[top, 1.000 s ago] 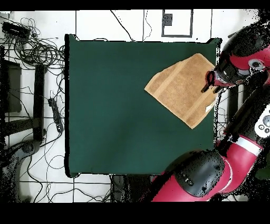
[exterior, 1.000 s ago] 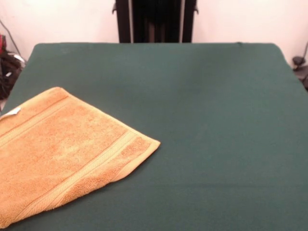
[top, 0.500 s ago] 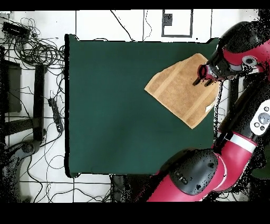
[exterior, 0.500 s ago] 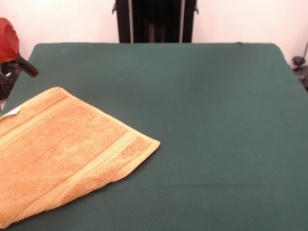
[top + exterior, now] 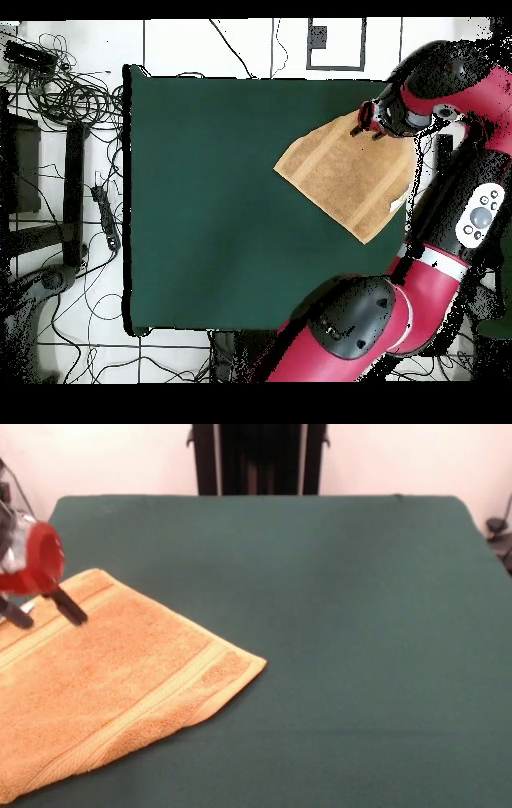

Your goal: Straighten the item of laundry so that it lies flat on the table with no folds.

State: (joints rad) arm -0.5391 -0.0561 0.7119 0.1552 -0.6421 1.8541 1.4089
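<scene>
The orange-tan towel [image 5: 104,680] lies spread at the front left of the green table [image 5: 336,584], turned at an angle, with ribbed bands near its ends. Its left part runs out of the front view. In the overhead view the towel [image 5: 345,175] sits at the table's [image 5: 210,200] upper right, one corner reaching the right edge. My gripper [image 5: 42,613] hangs well above the towel's far left end, with its two black fingers apart and empty. In the overhead view the gripper [image 5: 365,125] is over the towel's top corner.
The black pedestal [image 5: 256,456] stands behind the table's far edge. In the overhead view my red arm [image 5: 440,200] runs along the table's right side down to its base [image 5: 360,330]. Cables [image 5: 60,90] lie on the floor to the left.
My gripper has come in from the table's side edge and now hangs over the towel's end. The towel has not moved.
</scene>
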